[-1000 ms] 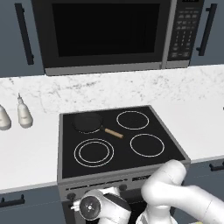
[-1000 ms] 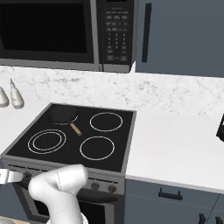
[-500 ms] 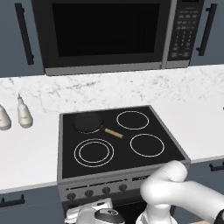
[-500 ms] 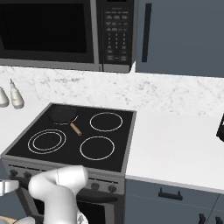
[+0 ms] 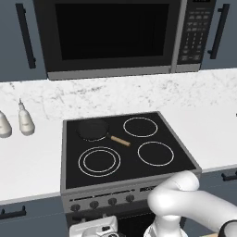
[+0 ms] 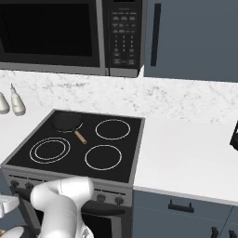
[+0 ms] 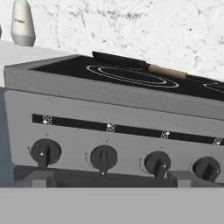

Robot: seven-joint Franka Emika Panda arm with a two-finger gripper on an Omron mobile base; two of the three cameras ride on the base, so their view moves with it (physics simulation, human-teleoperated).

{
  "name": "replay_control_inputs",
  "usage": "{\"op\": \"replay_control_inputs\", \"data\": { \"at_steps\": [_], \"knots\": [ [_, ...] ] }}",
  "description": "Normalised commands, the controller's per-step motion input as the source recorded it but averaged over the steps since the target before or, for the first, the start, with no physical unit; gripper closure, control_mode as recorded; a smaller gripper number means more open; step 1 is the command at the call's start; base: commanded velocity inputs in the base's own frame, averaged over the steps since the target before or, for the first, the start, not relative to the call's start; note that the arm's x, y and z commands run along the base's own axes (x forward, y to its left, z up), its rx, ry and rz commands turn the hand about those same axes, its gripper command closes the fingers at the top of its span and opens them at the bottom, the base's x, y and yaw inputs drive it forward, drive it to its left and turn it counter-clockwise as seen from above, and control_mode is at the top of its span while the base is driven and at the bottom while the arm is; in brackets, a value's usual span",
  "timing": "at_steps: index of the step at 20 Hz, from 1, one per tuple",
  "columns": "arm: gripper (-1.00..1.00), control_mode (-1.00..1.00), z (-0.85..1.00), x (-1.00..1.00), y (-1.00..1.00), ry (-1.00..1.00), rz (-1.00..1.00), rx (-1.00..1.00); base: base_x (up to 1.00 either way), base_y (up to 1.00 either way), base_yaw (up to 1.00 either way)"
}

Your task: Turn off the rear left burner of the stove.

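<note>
Rear left burner (image 5: 92, 128), round black glass zone under small dark skillet (image 6: 67, 122), far-left corner of stove (image 5: 125, 173). Tool (image 7: 109, 181) wide open, empty, facing four similar dark knobs (image 7: 103, 157) (labels tiny): risks turning wrong one.

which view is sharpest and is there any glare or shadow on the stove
Hand view: sharpest, the knobs and their tick marks read clearly on the stove front. Left base view: soft, flat light, no glare on the black glass, no clear shadow under the skillet. Right base view: the same even light, microwave buttons blurred.
</note>
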Motion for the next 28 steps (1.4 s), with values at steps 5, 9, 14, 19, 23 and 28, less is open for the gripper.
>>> {"op": "replay_control_inputs", "data": {
  "at_steps": [5, 9, 14, 19, 23, 28],
  "knots": [
    [-1.0, -1.0, -0.16, 0.11, 0.0, -0.18, 0.0, 0.01, 0.0, 0.0, 0.0],
    [-1.0, -1.0, -0.1, 0.14, 0.0, -0.14, 0.0, 0.01, 0.0, 0.0, 0.0],
    [-1.0, -1.0, -0.11, 0.16, 0.0, -0.12, 0.0, 0.0, 0.0, 0.0, 0.0],
    [-1.0, -1.0, -0.18, 0.16, 0.0, -0.11, 0.0, 0.0, 0.0, 0.0, 0.0],
    [-1.0, -1.0, -0.2, 0.13, 0.0, -0.07, 0.0, 0.0, 0.0, 0.0, 0.0],
    [-1.0, -1.0, -0.21, 0.12, 0.04, -0.07, 0.0, 0.0, 0.0, 0.0, 0.0]
  ]
}}
